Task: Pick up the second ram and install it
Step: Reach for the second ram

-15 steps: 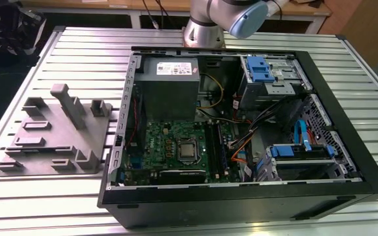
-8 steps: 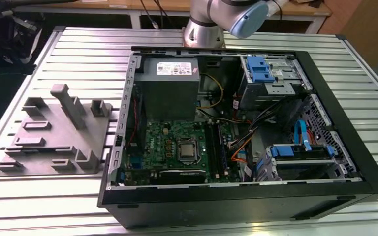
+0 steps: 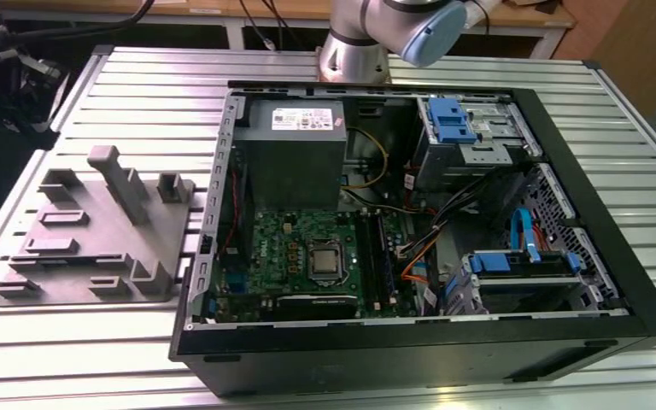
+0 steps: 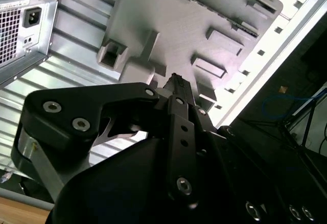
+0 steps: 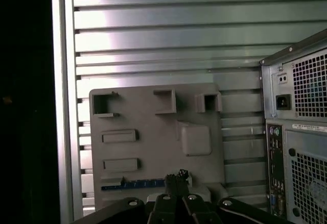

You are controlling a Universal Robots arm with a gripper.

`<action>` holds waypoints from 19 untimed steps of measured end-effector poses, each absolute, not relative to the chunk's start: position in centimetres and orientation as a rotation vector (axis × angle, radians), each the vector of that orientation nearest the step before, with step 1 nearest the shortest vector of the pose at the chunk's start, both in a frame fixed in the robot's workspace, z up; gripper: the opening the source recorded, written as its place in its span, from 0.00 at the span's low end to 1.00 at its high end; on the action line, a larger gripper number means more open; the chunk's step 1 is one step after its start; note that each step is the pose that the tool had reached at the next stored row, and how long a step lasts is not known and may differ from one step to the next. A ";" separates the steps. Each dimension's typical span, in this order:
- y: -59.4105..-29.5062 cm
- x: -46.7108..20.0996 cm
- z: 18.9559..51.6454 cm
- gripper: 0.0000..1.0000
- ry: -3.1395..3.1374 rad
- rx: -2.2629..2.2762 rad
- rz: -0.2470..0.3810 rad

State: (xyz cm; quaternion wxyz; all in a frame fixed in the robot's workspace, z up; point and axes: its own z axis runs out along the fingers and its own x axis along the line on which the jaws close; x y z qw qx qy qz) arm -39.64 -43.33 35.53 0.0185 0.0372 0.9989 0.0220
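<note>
While the ram (image 5: 134,184) lies in the tray, the pick-up step is the one in hand, and nothing has been lifted yet. A slatted metal table (image 3: 112,64) carries an open computer case (image 3: 419,342) with its green motherboard (image 3: 294,243) exposed. Just beside the case, on the exterior view's left, sits a grey moulded tray (image 3: 89,222) with raised blocks and slots. The arm (image 3: 408,26) rises behind the case. In the first wrist view the gripper (image 5: 176,177) hangs above the tray, its dark fingers drawn together with nothing between them. The ram, a thin blue strip, rests in a long slot between the blocks of the tray, with one end close under the fingertips. As a judgement, grasping it calls for the fingers to part, line up across the strip's thin edges, and come down squarely so the strip leaves its slot without tilting.
</note>
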 end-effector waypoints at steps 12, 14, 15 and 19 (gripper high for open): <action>-45.0 -40.4 33.6 0.07 3.102 0.115 0.068; -45.2 -40.6 33.3 0.07 3.102 0.116 0.068; -45.3 -40.7 33.1 0.07 3.102 0.115 0.068; -45.6 -41.2 32.4 0.07 3.102 0.115 0.068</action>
